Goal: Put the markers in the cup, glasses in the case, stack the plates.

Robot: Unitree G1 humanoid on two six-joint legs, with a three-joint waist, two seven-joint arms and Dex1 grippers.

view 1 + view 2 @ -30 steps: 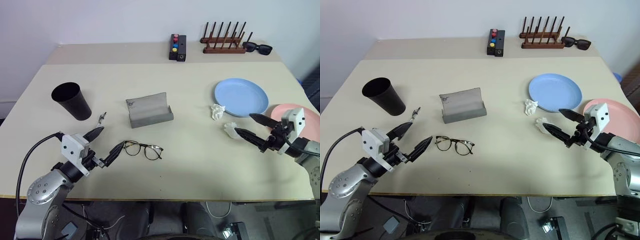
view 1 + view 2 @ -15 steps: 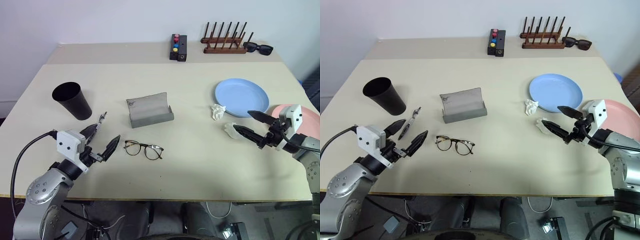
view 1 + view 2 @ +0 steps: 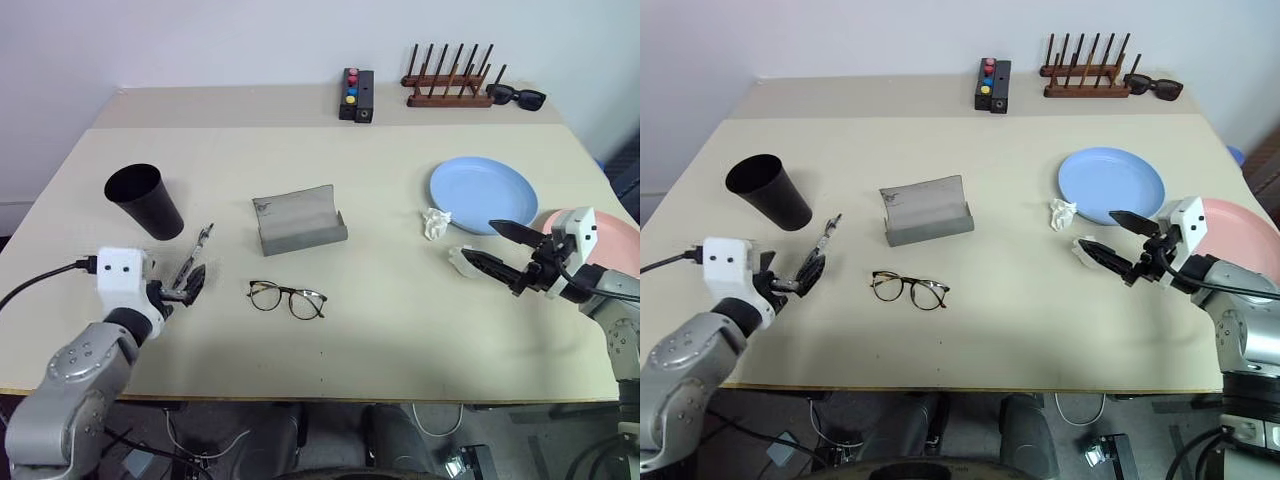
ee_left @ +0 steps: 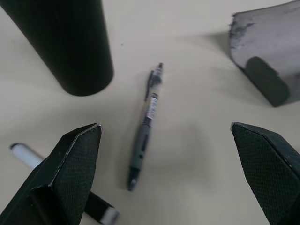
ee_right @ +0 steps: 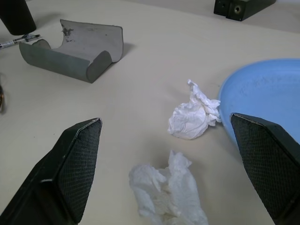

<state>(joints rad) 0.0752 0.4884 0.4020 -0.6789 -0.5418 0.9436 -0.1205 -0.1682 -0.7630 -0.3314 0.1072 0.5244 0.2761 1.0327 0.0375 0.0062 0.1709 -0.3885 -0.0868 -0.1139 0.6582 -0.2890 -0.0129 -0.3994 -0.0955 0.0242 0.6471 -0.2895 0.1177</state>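
Left wrist view: beside the black tapered plastic cup point(image 4: 70, 44) lies a slim grey pen point(image 4: 145, 129), light, stiff, best pinched mid-barrel; left gripper point(image 4: 166, 176) gapes around it. Further right, right gripper point(image 3: 500, 252) stands open.

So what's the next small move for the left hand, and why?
Probably ease the left hand forward and down over the pen. It is open, the pen lies loose on the table between its fingers, and the cup stands upright just beyond it.
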